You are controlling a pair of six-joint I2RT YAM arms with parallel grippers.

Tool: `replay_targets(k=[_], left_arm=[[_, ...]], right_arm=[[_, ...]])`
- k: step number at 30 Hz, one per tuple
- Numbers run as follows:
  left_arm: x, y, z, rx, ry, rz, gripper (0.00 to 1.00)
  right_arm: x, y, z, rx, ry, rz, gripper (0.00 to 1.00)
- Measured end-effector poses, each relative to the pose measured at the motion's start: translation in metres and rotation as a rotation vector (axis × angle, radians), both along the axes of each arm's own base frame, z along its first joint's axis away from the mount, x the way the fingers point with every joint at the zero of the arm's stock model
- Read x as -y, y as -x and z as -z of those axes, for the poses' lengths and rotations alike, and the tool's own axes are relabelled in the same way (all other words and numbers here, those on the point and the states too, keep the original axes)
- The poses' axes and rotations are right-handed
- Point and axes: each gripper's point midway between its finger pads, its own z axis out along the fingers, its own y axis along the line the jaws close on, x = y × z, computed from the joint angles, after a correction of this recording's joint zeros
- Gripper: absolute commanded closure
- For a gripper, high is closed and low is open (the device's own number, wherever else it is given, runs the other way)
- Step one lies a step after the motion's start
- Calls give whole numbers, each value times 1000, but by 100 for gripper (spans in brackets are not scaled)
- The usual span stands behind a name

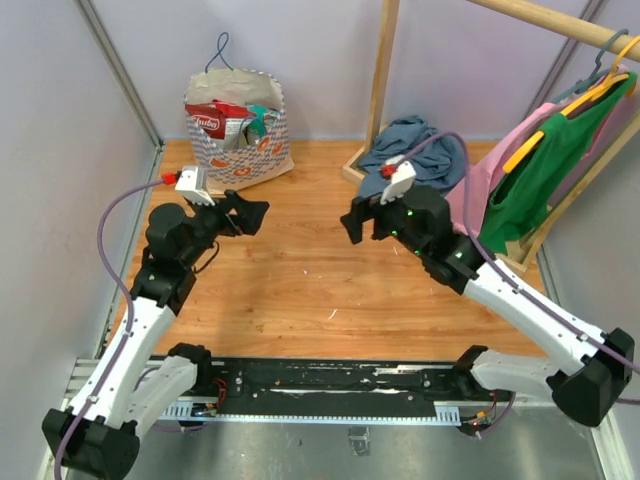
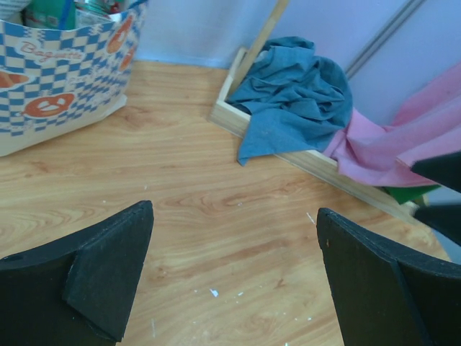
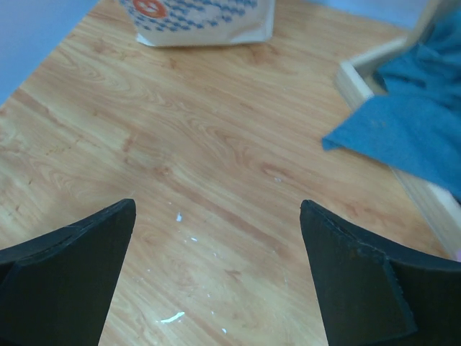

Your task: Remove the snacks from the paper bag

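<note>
Task not started, nothing is out yet. The bag (image 1: pixel 238 140) stands upright at the far left corner of the table (image 1: pixel 300 290), well apart from both my grippers. The snacks (image 1: pixel 212 122) are all in it as far as I can see: a red-and-white packet and some greenish ones poke over the rim. The rest are hidden, so I can't give a count. No packet lies on the wood in any view.

My left gripper (image 1: pixel 256 215) has its jaws spread wide with nothing between them. Its wrist view shows only bare wood below, with the bag up and to the left. My right gripper (image 1: pixel 352 222) is the same, wide apart and empty, over mid-table, with the bag at the top edge of its wrist view. The blue cloth (image 1: pixel 415 150) heaped at the right is not part of the job.

Everything is left: reach the bag, get into its mouth, pull each packet and set it on the table. My guess is the left arm goes first, since it's nearer. The bag looks light and may tip, so my other arm may have to steady it.
</note>
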Motion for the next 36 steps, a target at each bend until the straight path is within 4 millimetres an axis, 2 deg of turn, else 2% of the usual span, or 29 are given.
replay_targets(k=[2,4,6,8,10,13,16,18,20,22,24,25,28,31,32,34,36], left_arm=[[-5,-9,1,-8,5,-18,0],[-13,-20,0,-16,30,-32,0],[-21,-31,-1,-23,76,-27,0],[-31,-39,0,-36,116,-38,0],[-36,-43,-1,-37,133,-49,0],[-33,-41,-3,-25,122,-42,0],[-16,-40,-5,-16,86,13,0],[8,-43,-13,-12,57,87,0],[46,-48,-28,8,21,179,0],[92,-50,-48,47,-19,279,0],[129,-48,-65,88,-41,358,0],[140,-47,-71,104,-44,385,0],[149,-48,-77,124,-39,404,0],[151,-50,-75,122,-35,410,0],[152,-50,-74,119,-35,414,0],[153,-50,-72,113,-34,423,0],[155,-50,-70,109,-34,430,0]], right_arm=[[-20,8,-17,78,87,-11,2],[-45,29,-56,232,157,-37,2],[-50,42,-95,354,194,-10,2],[-25,39,-149,465,218,140,2],[24,30,-201,544,249,375,2],[91,35,-244,591,321,663,2],[138,49,-258,581,386,834,2],[157,56,-261,562,412,889,2],[172,60,-264,547,434,930,2],[193,63,-270,526,451,986,2],[222,68,-275,500,462,1070,2],[240,72,-277,486,467,1120,1],[295,90,-281,447,481,1286,2],[331,106,-291,434,423,1420,2],[337,109,-298,441,390,1445,2],[339,107,-308,461,320,1441,2],[331,89,-314,464,289,1400,2]])
